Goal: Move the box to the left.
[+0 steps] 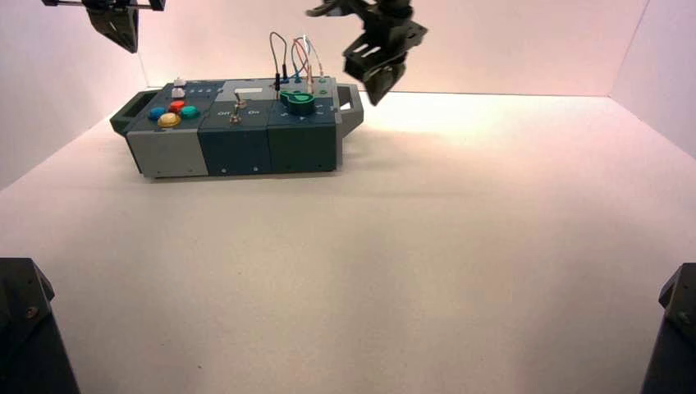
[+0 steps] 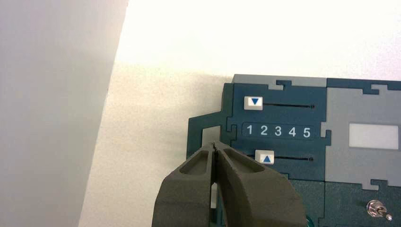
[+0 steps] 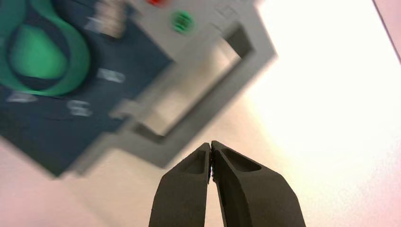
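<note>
The box [image 1: 238,139] lies on the white table at the back left, with coloured round buttons [image 1: 172,111], a toggle switch [image 1: 237,105], a green knob [image 1: 298,101] and looping wires [image 1: 295,53] on top. My right gripper [image 1: 379,86] is down at table level just past the box's right end handle [image 1: 353,103], not touching it. In the right wrist view its fingertips [image 3: 210,144] meet, with nothing between them, short of the grey handle [image 3: 227,101]. My left gripper [image 1: 123,37] is raised above the box's left end, shut [image 2: 215,145] over the left handle [image 2: 201,127].
The left wrist view shows two white sliders [image 2: 254,102] [image 2: 265,158] beside the lettering 1 2 3 4 5 [image 2: 278,131]. White walls enclose the table at the back and sides. Dark arm bases [image 1: 25,328] [image 1: 673,328] stand at the near corners.
</note>
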You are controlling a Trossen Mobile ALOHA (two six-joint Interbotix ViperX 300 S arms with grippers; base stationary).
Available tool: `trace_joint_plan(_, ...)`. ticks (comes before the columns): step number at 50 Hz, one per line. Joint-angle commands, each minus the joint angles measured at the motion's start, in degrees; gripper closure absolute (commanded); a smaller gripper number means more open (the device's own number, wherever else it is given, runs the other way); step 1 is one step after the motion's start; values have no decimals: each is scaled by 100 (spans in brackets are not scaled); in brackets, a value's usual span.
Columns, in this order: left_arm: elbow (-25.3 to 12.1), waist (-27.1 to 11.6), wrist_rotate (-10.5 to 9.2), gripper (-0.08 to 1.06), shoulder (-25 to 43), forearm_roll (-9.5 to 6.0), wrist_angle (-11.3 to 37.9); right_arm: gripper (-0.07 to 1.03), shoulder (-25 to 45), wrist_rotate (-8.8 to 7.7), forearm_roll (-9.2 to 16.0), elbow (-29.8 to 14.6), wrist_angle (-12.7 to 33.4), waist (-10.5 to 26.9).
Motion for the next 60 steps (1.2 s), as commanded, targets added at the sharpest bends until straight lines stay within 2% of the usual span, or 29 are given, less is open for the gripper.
trace_joint_plan(1,-141,18,18,100,-237,18,-18,96,-149,9,-18,-114,-141,-44)
trace_joint_plan(10,-123,9,9,100,-237,18,-18,96,-35,9,-9,-211,-185,-35)
trace_joint_plan(18,-149,18,9,100,-220,18,-18,97,35,9,123,-211,-176,114)
trace_joint_plan(30,-185,18,9,100,-193,18,-18,98,9,-123,598,-193,-158,457)
trace_joint_plan(39,-149,9,9,100,-185,9,-18,98,0,-185,940,-176,-53,562)
trace_joint_plan(46,-167,18,9,100,-185,18,-18,98,9,-246,967,-158,-18,650)
trace_joint_plan(60,-158,9,9,100,-176,9,-18,98,9,-229,967,-149,53,738)
